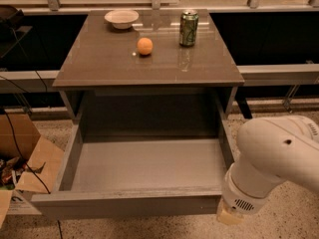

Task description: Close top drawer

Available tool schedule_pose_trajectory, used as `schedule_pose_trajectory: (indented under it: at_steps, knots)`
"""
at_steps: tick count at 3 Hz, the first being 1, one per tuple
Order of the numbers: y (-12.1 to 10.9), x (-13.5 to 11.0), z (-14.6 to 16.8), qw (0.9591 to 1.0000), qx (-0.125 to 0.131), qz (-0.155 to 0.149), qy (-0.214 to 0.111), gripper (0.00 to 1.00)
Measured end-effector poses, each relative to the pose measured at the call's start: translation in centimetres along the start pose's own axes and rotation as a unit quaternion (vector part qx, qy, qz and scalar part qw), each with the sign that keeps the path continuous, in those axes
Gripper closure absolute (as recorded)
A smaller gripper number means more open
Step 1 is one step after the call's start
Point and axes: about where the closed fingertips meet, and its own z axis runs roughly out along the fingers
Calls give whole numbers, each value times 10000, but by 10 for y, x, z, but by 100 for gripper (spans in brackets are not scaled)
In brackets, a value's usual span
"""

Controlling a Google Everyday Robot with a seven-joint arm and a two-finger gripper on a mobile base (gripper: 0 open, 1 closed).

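STEP: wide grey top drawer point(124, 205) stands fully out, unpushed | PINCER point(228, 217): at its near right corner, holding nothing, apart or together you cannot tell | NEXT: push the front squarely farward.

Lit dimly and warmly from overhead. Throws soft glare across the desk point(99, 59) top, up and left of the end effector point(228, 217), low near the right edge. Leaves the back of the top drawer point(144, 163) in shadow.

The brown cabinet top point(99, 63) carries a bowl point(121, 18) far left and a can point(189, 28) far right. An orange point(145, 46) lies between them, nearer. The gripper point(228, 218) hangs near right.
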Motion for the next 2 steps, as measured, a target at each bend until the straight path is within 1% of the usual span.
schedule_pose_trajectory:
  at_steps: [1, 2]
  knots:
    - [-22, 8, 34, 9999, 34, 100, 15, 100]
    - [-24, 10, 37, 9999, 53, 99, 7, 100]
